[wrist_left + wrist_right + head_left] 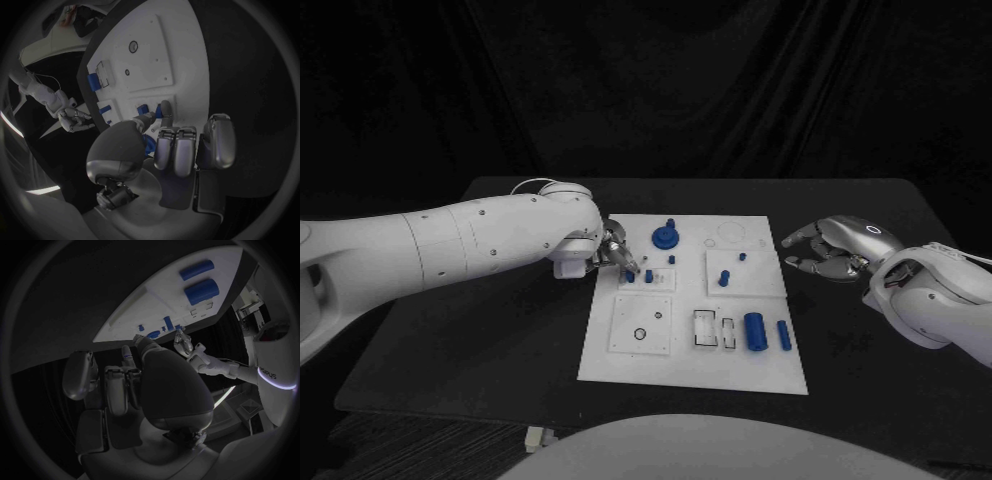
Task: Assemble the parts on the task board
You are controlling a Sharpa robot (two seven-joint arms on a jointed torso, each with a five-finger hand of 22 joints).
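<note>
The left hand [606, 250] sat at the board's [661, 360] left edge, its fingers [165, 111] reaching onto the plate beside a small upright blue peg [630, 276]; whether they pinched it could not be told. The peg's long axis stood vertical, just in front of those fingertips. The right hand [831, 250] hovered off the board's right edge over the tabletop [473, 330], fingers curled on nothing, well apart from the peg, so the left was nearer.

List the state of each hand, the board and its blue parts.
left hand: over the board's left side, fingers at small blue pegs
right hand: off the board's right edge, fingers curled, holding nothing
task board: flat on table
blue cylinders: lying flat
round blue part: on board
</note>
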